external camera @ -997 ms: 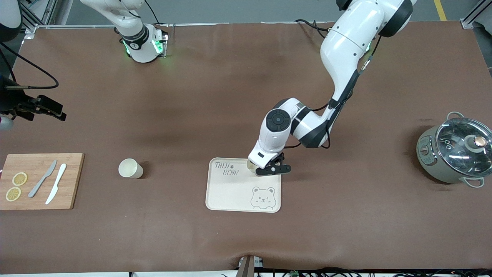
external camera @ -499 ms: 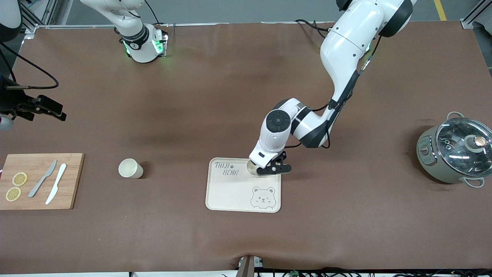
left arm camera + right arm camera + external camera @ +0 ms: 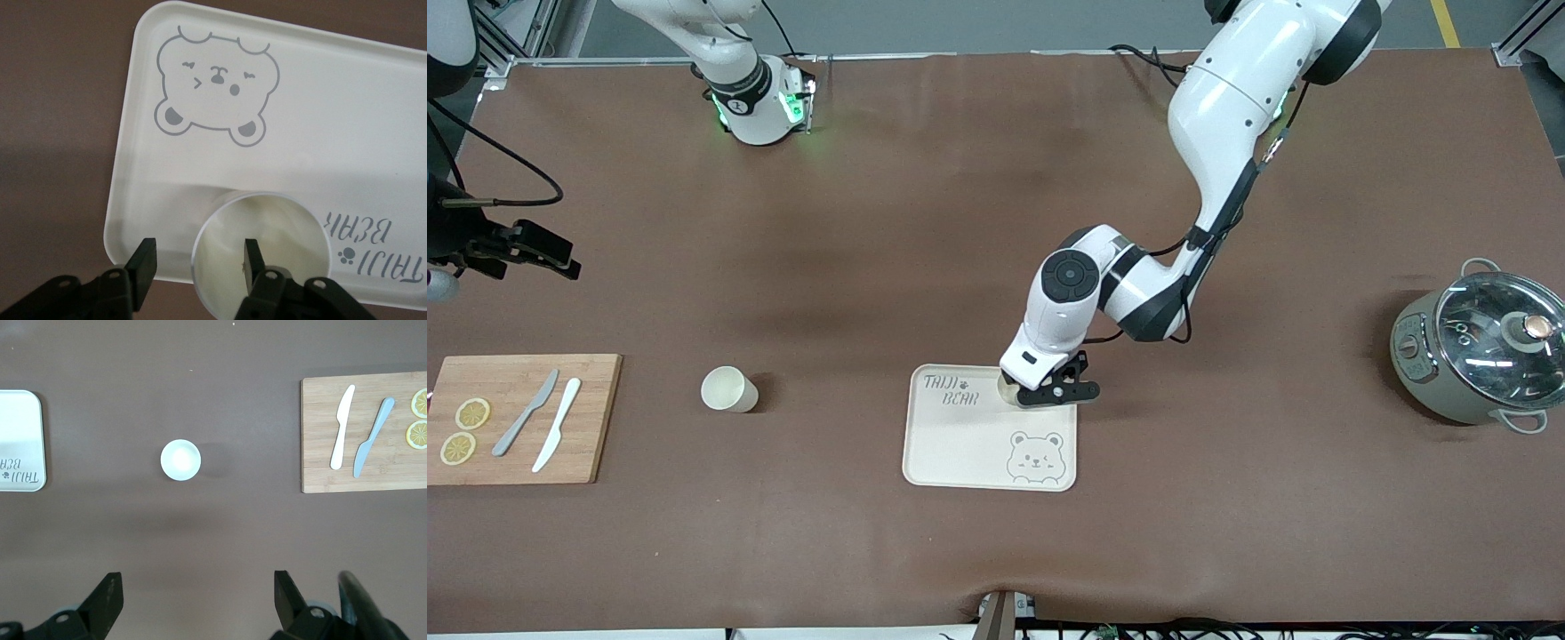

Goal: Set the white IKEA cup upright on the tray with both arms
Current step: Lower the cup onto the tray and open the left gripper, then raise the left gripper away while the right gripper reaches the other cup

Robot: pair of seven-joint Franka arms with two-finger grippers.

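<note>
At tray [image 3: 960, 444] edge, cup [image 3: 260, 250] upright.

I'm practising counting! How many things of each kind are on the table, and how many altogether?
Cups: 2, one on the tray
Knives: 2
Lemon slices: 2
Trays: 1
Cutting boards: 1
Pots: 1
Total: 9

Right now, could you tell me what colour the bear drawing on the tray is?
Grey outline on the cream tray; the bear shows best in the left wrist view.
</note>
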